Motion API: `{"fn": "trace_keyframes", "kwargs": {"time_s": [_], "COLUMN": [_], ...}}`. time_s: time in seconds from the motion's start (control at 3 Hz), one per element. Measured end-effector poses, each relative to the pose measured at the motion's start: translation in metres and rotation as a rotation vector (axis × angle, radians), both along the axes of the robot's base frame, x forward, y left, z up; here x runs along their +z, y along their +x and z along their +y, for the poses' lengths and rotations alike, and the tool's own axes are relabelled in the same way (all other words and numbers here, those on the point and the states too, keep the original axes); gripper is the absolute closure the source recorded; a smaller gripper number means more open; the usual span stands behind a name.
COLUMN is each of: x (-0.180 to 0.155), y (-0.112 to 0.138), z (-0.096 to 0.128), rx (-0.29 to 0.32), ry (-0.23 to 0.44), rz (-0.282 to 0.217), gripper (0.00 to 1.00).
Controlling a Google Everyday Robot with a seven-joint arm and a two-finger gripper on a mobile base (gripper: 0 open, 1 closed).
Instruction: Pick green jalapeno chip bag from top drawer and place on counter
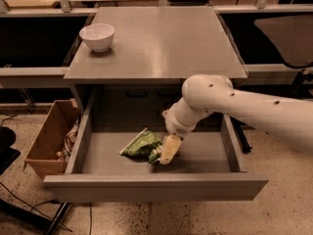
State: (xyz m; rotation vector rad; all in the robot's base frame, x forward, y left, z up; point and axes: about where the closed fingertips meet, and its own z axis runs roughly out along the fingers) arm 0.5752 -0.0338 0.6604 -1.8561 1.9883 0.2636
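The green jalapeno chip bag (141,144) lies crumpled on the floor of the open top drawer (156,186), left of middle. My gripper (167,151) hangs from the white arm, which reaches in from the right. It is down inside the drawer, its pale fingers (170,148) touching the bag's right end. The grey counter (156,40) is above the drawer.
A white bowl (97,36) stands on the counter's left side. An open cardboard box (50,139) with clutter sits on the floor left of the drawer. Wooden tables run behind the cabinet. A dark chair seat (288,38) is at the right.
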Motion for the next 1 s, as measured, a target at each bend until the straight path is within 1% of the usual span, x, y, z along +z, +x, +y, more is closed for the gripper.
{"fn": "trace_keyframes", "kwargs": {"time_s": [0.33,1.0], "x": [-0.0294,-0.0340], "y": [-0.0001,-0.0003], "z": [0.0196,0.0229], "rx": [0.071,0.082], "ry": [-0.014,-0.017], "rz": [0.006,0.008], "gripper": [0.18,0.65]}}
